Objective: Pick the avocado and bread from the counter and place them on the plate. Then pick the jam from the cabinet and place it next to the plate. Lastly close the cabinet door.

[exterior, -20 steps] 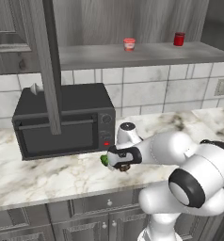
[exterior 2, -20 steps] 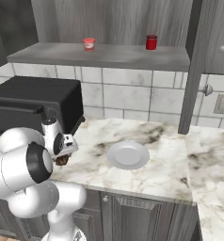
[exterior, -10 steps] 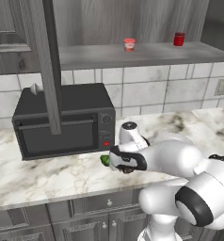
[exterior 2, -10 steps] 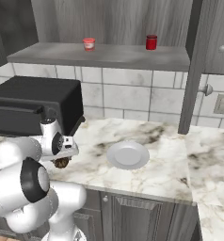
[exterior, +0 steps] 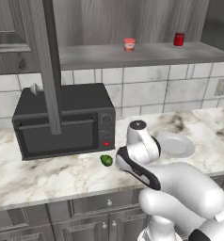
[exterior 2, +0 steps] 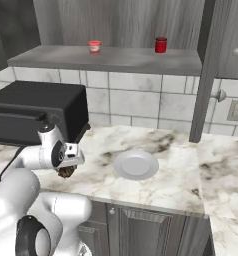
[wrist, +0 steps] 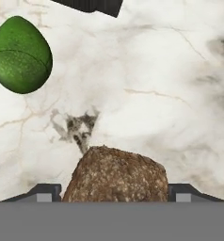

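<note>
Bench [exterior: 48,176] is white marble with a black microwave [exterior: 62,122] at the back, and the cabinet [exterior 2: 111,57] above has its door [exterior: 48,66] swung open. The plate [exterior 2: 136,165] sits bare to the right, the jam [exterior 2: 94,47] up on the shelf beside a darker red jar [exterior 2: 161,44].

Arm is folded low in front of the microwave, hand [wrist: 115,190] pointing down at the bench. Its fingers [wrist: 43,192] straddle the bread [wrist: 116,176] with no daylight on either side, so I'd call it clamped on the loaf, not open. Bread looks light and crumbly; I'd keep hold gently across the middle. The avocado [exterior: 106,160] lies just beside it, smooth and probably slippery.
</note>
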